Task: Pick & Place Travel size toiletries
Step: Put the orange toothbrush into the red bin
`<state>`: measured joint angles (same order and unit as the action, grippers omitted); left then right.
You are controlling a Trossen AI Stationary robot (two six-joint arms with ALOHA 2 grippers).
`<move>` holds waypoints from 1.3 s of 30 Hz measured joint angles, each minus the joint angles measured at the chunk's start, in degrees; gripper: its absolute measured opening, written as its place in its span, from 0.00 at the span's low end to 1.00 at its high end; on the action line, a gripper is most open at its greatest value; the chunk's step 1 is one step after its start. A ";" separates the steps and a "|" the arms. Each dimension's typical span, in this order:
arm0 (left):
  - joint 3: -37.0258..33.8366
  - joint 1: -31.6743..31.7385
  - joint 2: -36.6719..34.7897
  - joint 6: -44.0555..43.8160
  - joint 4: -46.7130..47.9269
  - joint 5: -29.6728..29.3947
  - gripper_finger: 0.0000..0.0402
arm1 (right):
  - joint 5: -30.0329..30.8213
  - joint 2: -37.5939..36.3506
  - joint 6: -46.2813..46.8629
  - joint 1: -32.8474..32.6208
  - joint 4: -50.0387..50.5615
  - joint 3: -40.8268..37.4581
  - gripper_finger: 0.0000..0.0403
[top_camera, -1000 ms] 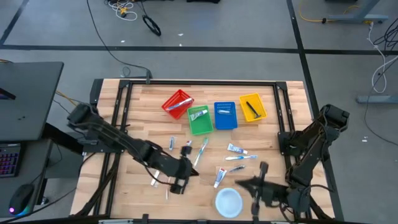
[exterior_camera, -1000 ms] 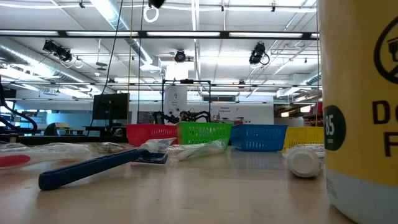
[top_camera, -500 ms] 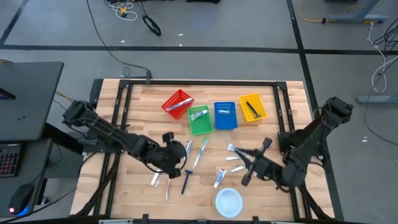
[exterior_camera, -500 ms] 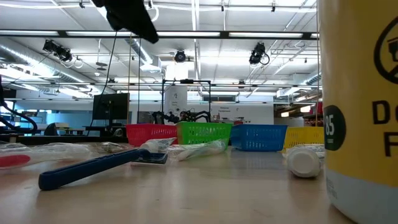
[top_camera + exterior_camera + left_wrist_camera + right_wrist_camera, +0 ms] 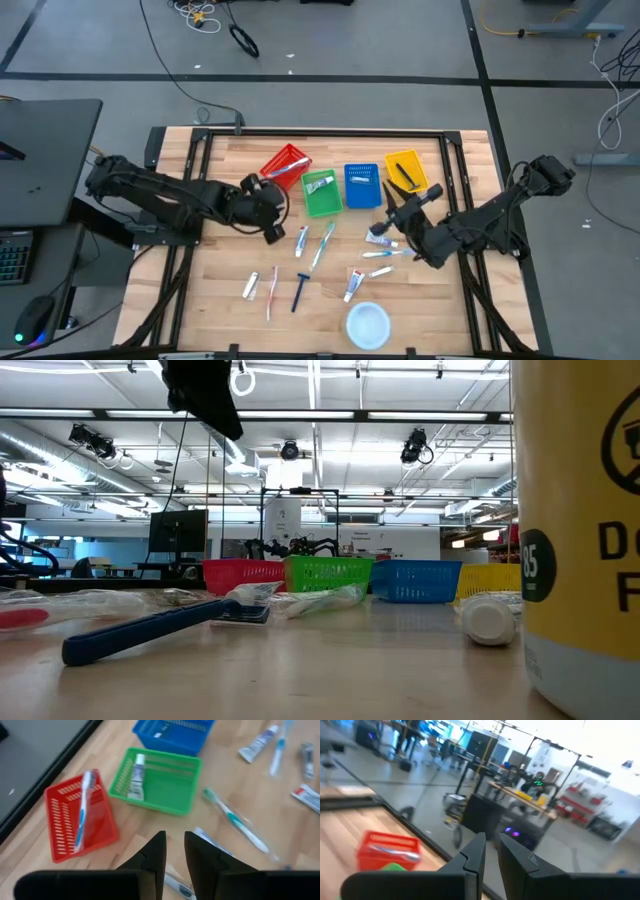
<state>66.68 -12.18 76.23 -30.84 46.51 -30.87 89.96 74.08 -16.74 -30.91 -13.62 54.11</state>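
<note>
The travel size toiletries lie partly loose on the wooden table: a white tube (image 5: 303, 238), a green toothbrush (image 5: 323, 245), a tube (image 5: 380, 238), a blue razor (image 5: 300, 290), a tube (image 5: 250, 287). Others lie in the baskets: a toothbrush (image 5: 82, 810) in the red one, a tube (image 5: 136, 782) in the green one. My left gripper (image 5: 175, 851) hovers left of the green basket (image 5: 320, 195), fingers slightly open, nothing between them. My right gripper (image 5: 492, 851) hovers level by the yellow basket (image 5: 405, 172), narrowly open and empty.
Red (image 5: 285, 165), green, blue (image 5: 362, 185) and yellow baskets stand in a row at the table's far middle. A round white disc (image 5: 367, 323) sits at the near edge. A big yellow container (image 5: 580, 530) stands close to the low camera. A dark arm part (image 5: 205, 390) hangs above the table.
My left gripper has left the near middle, by the blue razor, and gone toward the far left, next to the red and green baskets. My right gripper has left the white disc at the near edge, risen and swung toward the far edge, beside the yellow basket. The toiletries lie unmoved.
</note>
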 joint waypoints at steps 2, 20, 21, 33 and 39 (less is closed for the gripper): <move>-1.34 1.99 0.04 -0.29 -0.95 1.05 0.20 | 0.00 0.00 -1.89 1.17 1.15 0.00 0.15; -16.72 3.00 1.63 -32.68 -4.47 30.07 0.23 | -34.13 0.50 19.53 15.84 4.71 -10.53 0.24; -17.45 2.48 1.66 -33.60 -4.07 30.45 0.24 | -37.42 0.52 20.75 17.15 4.88 -11.38 0.26; -20.09 -3.35 1.66 -41.78 -13.87 30.43 0.38 | -48.35 0.48 22.14 30.86 6.70 -14.27 0.50; -19.97 -5.68 2.87 -46.42 -18.16 32.73 0.39 | -62.22 0.48 32.27 39.92 17.11 -14.32 0.52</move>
<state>46.71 -17.86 79.10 -77.26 28.34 1.86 27.73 74.56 15.53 9.02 3.49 39.79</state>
